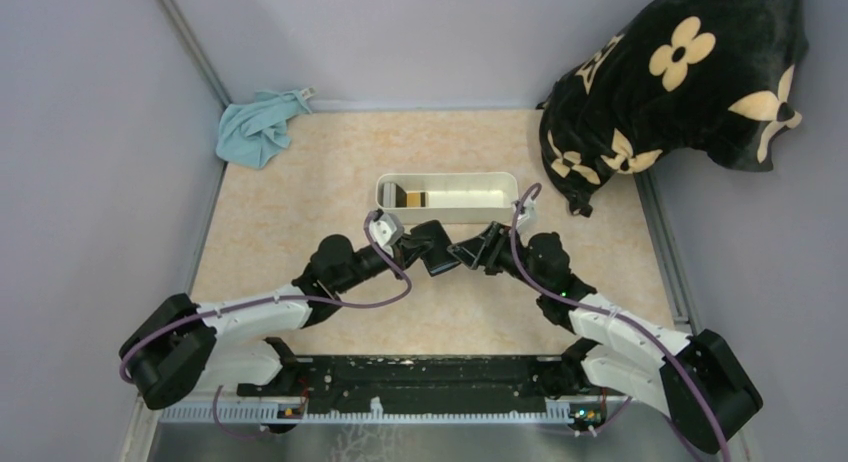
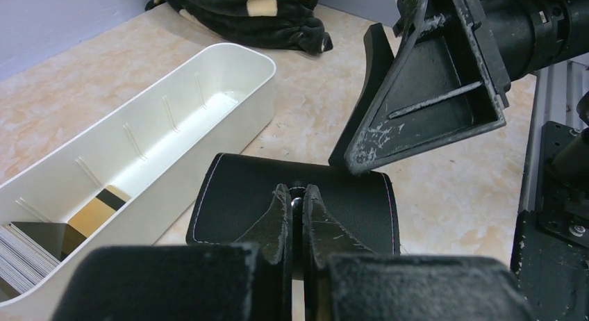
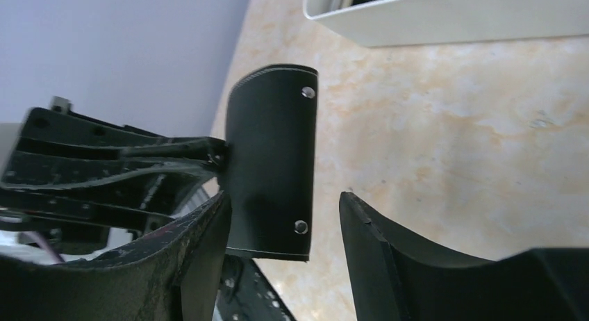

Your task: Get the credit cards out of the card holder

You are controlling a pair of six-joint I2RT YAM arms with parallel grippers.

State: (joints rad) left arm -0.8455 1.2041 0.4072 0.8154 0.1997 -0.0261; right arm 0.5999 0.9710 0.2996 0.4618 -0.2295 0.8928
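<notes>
The black card holder [image 1: 441, 261] hangs well above the table between the two arms. It is folded shut and shows no cards. My left gripper [image 2: 296, 196] is shut on its edge, with the stitched black cover [image 2: 236, 196] spreading out beyond the fingertips. My right gripper [image 3: 281, 231] is open, and the holder's end with two snap studs [image 3: 274, 161] sits between its fingers, nearer the left finger. Several credit cards [image 2: 28, 248] lie stacked in one end of the white tray [image 2: 208, 78].
The white oblong tray [image 1: 447, 197] stands just beyond the grippers. A black flowered blanket [image 1: 680, 82] is heaped at the back right. A light blue cloth [image 1: 258, 127] lies in the back left corner. Grey walls close in the table.
</notes>
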